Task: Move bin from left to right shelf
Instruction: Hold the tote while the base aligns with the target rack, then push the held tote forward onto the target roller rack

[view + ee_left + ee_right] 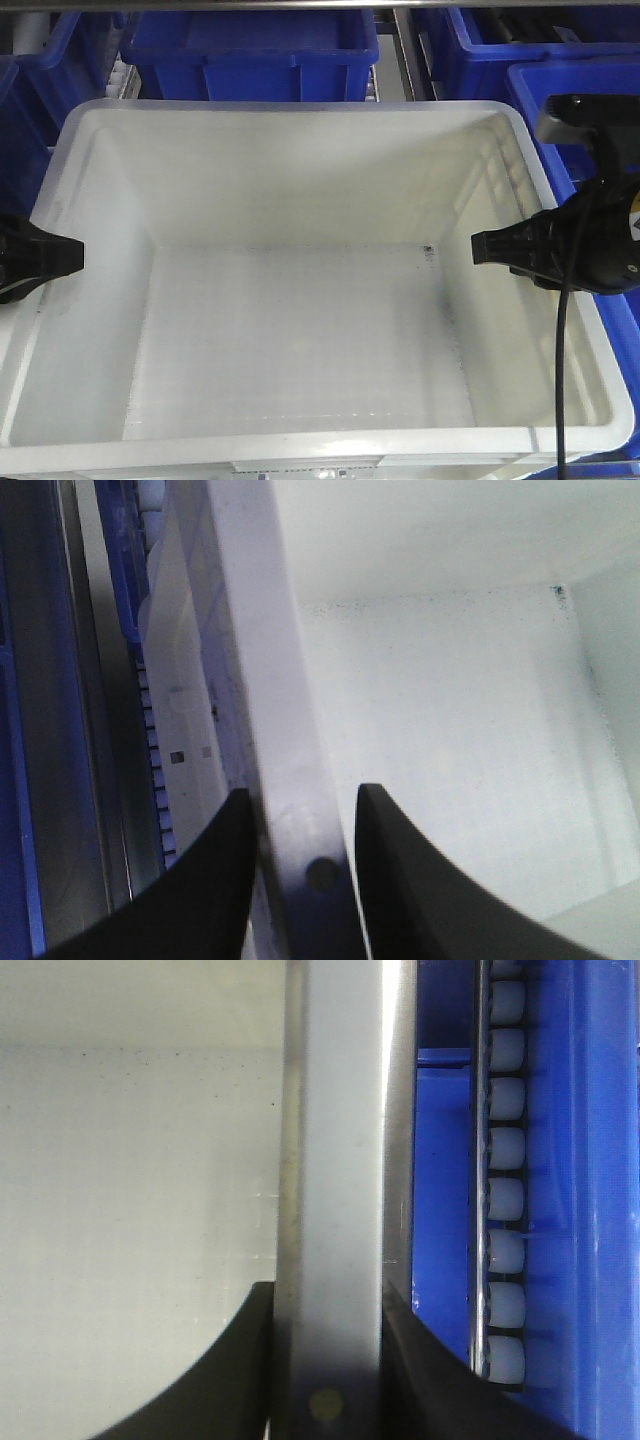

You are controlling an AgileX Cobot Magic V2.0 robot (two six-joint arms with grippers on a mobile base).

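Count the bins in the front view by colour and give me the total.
white bin: 1
blue bins: 5 that I can tell apart, all only partly in view
Total: 6 bins

The bin [290,104] is white, slightly translucent plastic, matt, its floor finely grid-textured with dark specks at one corner; its rim is faintly scuffed. The blue bins [250,50] are glossier hard plastic. The left hand [302,815] and right hand [326,1298] look smooth, matt black. The rollers [505,1195] are smooth pale plastic.
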